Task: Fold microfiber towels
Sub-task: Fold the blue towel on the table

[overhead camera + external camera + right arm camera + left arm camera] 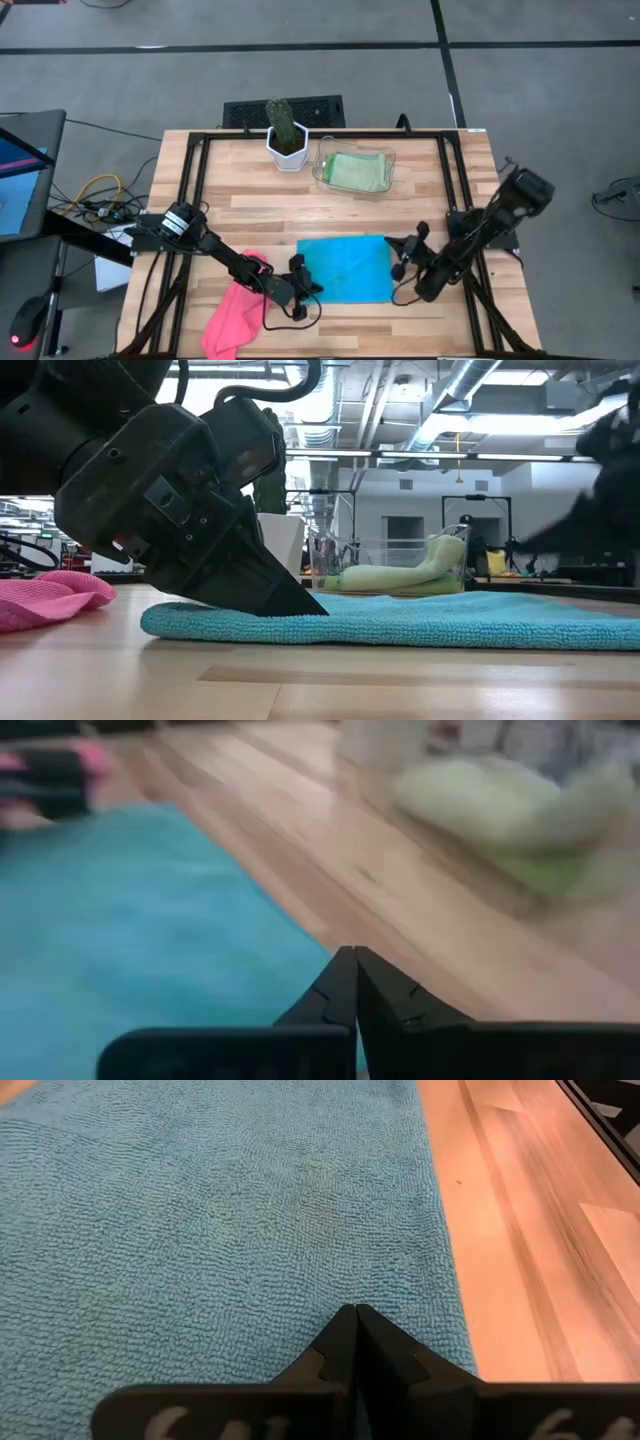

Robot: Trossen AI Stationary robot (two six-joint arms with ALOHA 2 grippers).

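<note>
Grey tiled floor (300, 70) around the wooden table (260, 215); exposed ceiling ducts (470, 385) beyond.

Overhead: straight down on whole counter (330, 205). Low: level across the counter top, close behind the turquoise towel (420, 618). Wrists: close above that same towel, shared by all.

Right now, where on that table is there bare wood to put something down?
Bare: wood between the clear tray and the turquoise towel, and the far left corner beside the plant pot. Crowded: the near edge, with both grippers and the pink towel.
</note>
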